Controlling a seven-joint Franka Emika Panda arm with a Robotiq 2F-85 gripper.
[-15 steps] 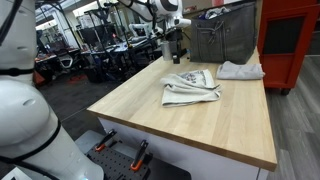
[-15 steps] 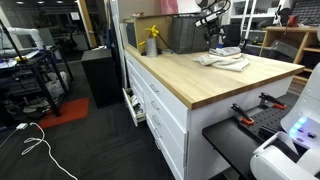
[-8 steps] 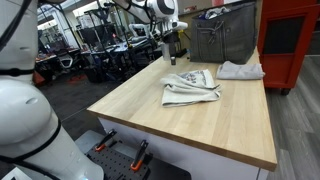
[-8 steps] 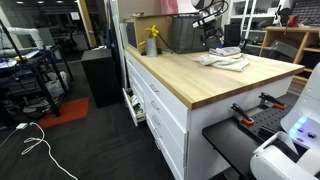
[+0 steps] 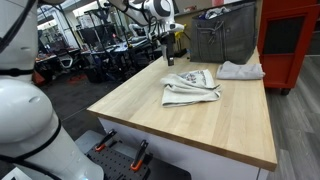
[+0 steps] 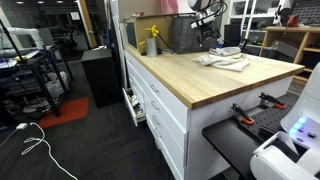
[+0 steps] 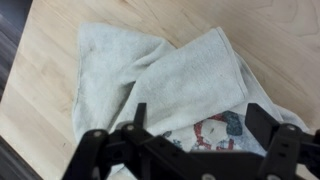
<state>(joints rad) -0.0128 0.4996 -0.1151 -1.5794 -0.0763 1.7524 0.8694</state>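
Two fingers spread wide, we see the gripper point(image 5: 170, 52) hover over the rumpled towel point(image 5: 190, 88) (printed patch facing up), which lies on the table point(image 5: 210, 130) toward its far end.

Centre of the wrist view: a crumpled off-white cloth towel point(image 7: 160, 85) with 1 red-and-blue print at its lower edge, on a pale wooden tabletop point(image 7: 280, 40). A black metal gripper point(image 7: 199, 118) crosses the bottom. In an exterior view, a red metal cabinet point(image 5: 290, 40) stands upper right.
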